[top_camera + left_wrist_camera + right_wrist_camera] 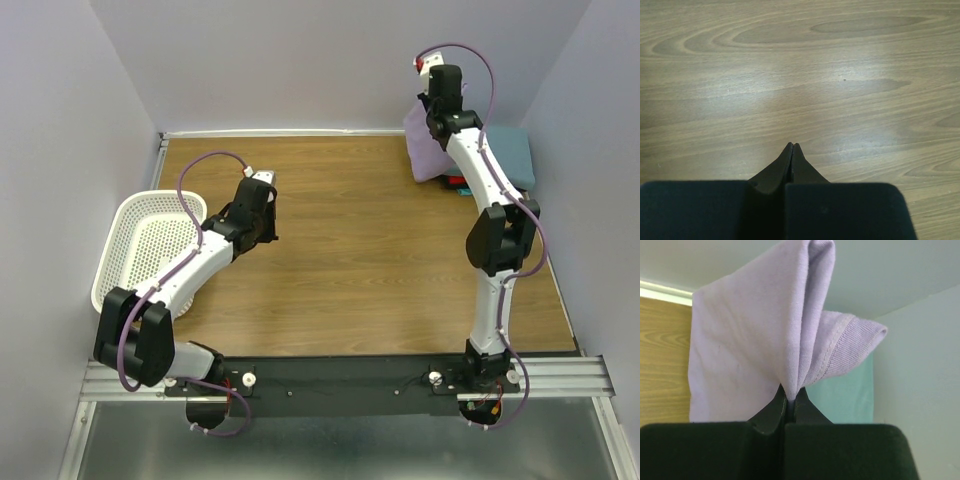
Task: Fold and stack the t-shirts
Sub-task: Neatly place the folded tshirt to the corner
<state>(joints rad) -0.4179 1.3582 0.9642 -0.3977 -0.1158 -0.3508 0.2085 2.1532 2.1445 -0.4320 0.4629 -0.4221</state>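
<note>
My right gripper [791, 396] is shut on a fold of the lavender t-shirt [750, 355] and holds it up at the far right of the table; the shirt [426, 148] hangs bunched below the gripper [436, 118]. Under and beside it lies the folded teal t-shirt [508, 155], also behind the lavender cloth in the right wrist view [850, 400]. A sliver of the red t-shirt [457, 184] shows under the teal one. My left gripper [792, 146] is shut and empty, low over bare wood at the table's left-middle [262, 228].
A white perforated basket [140, 250] stands at the left edge, beside my left arm. Lavender walls close in the table on the left, back and right. A metal rail [350, 380] runs along the near edge.
</note>
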